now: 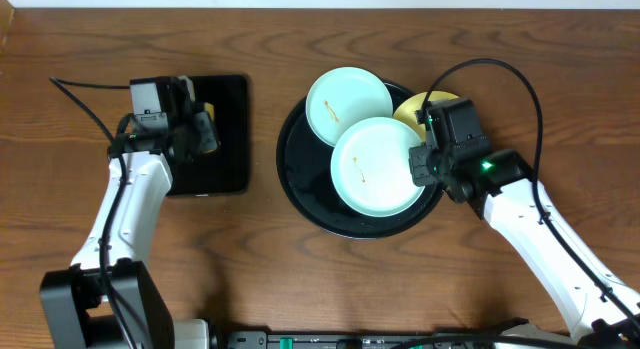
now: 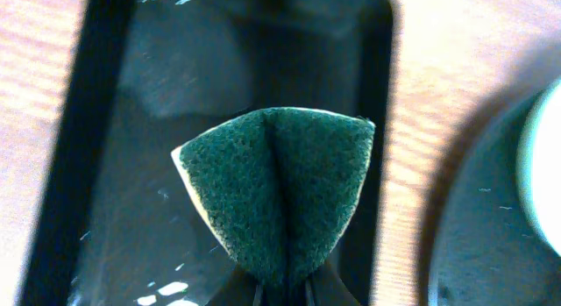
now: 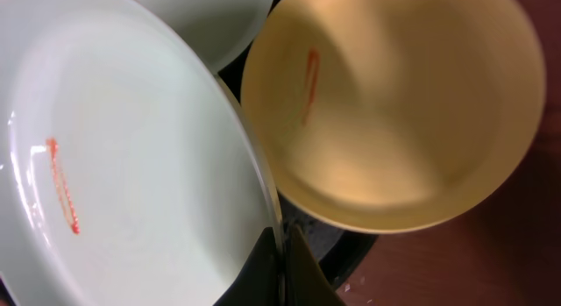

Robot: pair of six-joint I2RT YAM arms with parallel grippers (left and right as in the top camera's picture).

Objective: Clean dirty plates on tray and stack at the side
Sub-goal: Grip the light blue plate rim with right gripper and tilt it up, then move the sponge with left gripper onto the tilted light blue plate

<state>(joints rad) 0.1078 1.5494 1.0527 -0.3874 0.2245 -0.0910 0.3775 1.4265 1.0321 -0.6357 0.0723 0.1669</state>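
a: where are the plates lying?
b: two are sitting on the large round glossy black tray. the nearer pale blue round plate is held up above it, overlapping the farther pale blue plate, and the pale yellow round plate is lying just beside them at the tray's right edge.
a: and the grippers?
b: the right gripper is pinching the nearer blue plate's thin rim, jaws closed on it. the left gripper is squeezing a dark green scouring sponge, folded in the middle, above the small rectangular black tray.
a: how is that plate going to behave?
b: i'm judging it light, stiff and glossy, so it is probably sliding easily in a rim pinch and tipping under wiping pressure. the rim is looking like the only place to take hold. the sponge is soft and giving where squeezed. an orange streak is showing on the held plate.
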